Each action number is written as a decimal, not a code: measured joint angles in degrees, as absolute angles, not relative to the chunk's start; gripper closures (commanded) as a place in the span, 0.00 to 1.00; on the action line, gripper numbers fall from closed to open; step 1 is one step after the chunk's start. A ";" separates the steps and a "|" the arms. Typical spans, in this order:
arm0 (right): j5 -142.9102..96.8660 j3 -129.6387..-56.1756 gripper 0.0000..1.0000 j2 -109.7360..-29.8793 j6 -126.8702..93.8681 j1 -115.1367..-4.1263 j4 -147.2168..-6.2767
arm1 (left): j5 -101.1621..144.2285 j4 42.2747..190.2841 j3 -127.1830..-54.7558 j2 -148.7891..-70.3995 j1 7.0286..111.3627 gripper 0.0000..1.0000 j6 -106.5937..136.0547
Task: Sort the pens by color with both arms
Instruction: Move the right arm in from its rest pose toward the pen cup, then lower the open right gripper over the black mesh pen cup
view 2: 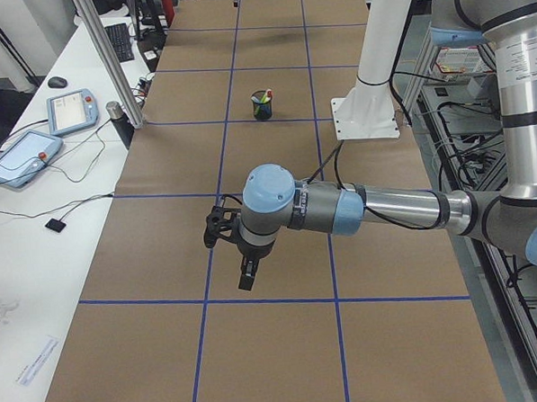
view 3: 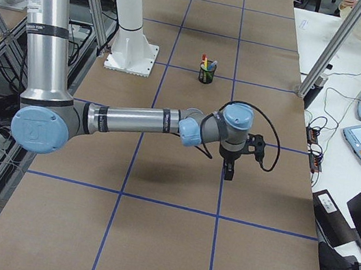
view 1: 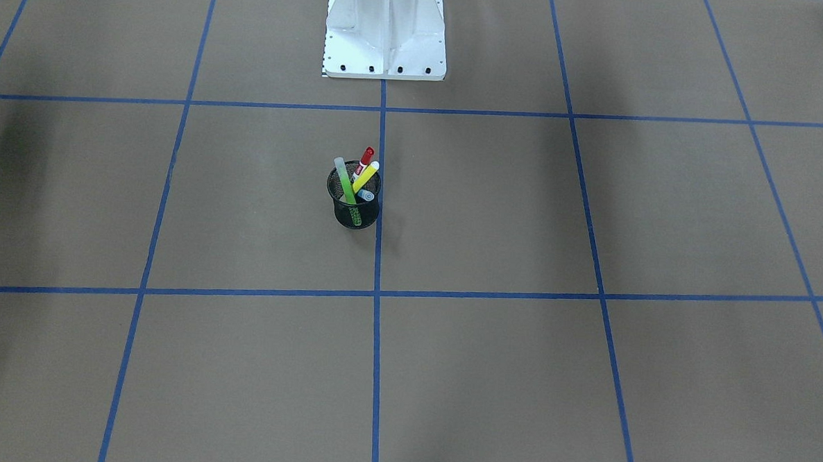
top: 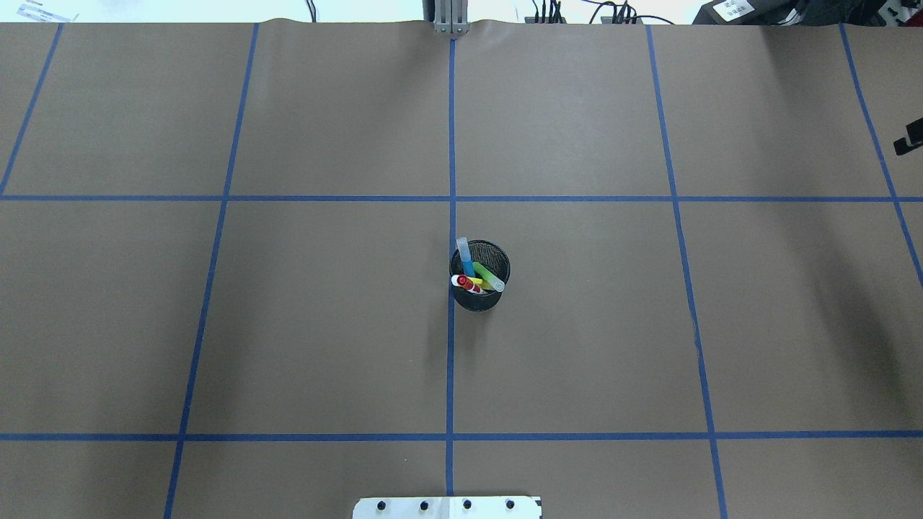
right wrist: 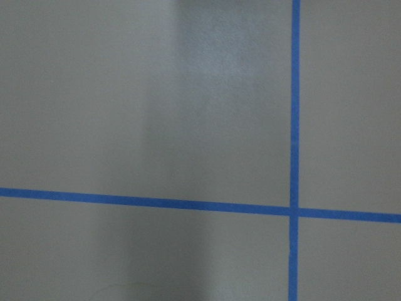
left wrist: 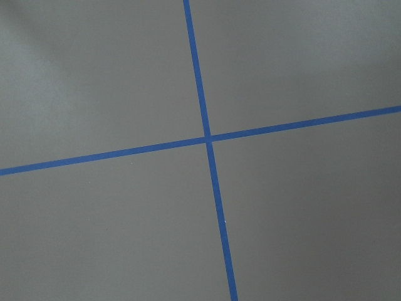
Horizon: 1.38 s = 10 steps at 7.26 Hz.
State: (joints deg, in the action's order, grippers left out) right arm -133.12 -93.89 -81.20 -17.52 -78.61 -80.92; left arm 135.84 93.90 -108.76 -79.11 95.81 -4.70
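Ok so, grippers first. The left arm's black two-finger gripper hangs pointing down over the brown paper-covered table, with nothing in it as far as I can see. It only shows up in the side view, so I honestly can't tell if the fingers are spread or closed. Same deal with the right arm's black two-finger gripper: pointing down, only seen from the side, no call on the fingers. There's a small black piece poking in at the 3 o'clock edge of the overhead view that might be part of it, but it's too cropped to say.

Both wrist cams just see paper and a crossing of the blue tape grid lines. The grey-and-silver left arm and the grey-and-silver right arm are each stretched out low and roughly level over the table, well apart from the pens.

All four pens are standing in the black wire-mesh cup, which sits mid-table just on the 3 o'clock side of the centre tape line in the overhead view:
- blue marker pen leans toward 12 o'clock
- green marker pen has its tip toward 4 o'clock
- white-barrelled pen with the red cap is at the 9 o'clock rim
- yellow marker pen lies between the red-capped and green ones

The white metal pedestal base is at 6 o'clock from the cup.
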 measured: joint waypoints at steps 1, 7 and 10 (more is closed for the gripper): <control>-133.78 -94.40 0.00 -76.61 -17.73 -77.15 -85.39 | 135.87 93.88 -108.92 -79.02 95.71 0.00 -4.61; -129.90 -100.62 0.00 -60.68 -18.76 -60.90 -90.51 | 136.37 94.28 -109.21 -80.42 95.16 0.00 -4.88; -124.53 -99.87 0.01 -55.26 -25.52 -52.14 -90.81 | 136.75 94.10 -109.19 -82.03 92.94 0.00 -5.02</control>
State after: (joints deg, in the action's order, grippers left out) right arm -124.53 -99.87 -55.26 -25.52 -52.14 -90.81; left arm 136.75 94.10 -109.19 -82.03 92.94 -5.02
